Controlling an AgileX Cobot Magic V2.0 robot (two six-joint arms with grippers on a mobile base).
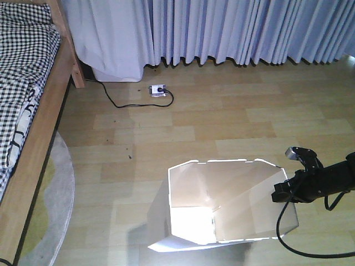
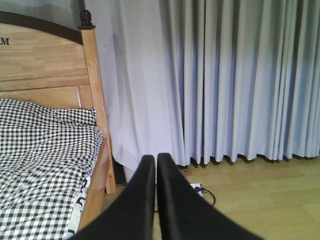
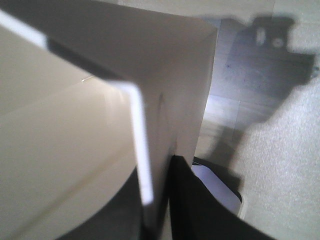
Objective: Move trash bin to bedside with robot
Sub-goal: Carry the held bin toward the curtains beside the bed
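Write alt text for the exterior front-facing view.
A white trash bin stands on the wooden floor, its rim held by the right gripper at the frame's right. A bed with checked bedding lines the left edge; curtains hang behind.

Pale grey pleated curtains reach a light wooden plank floor; a white power strip lies near them.

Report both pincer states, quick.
Left pincer: closed, empty.
Right pincer: closed on the bin.
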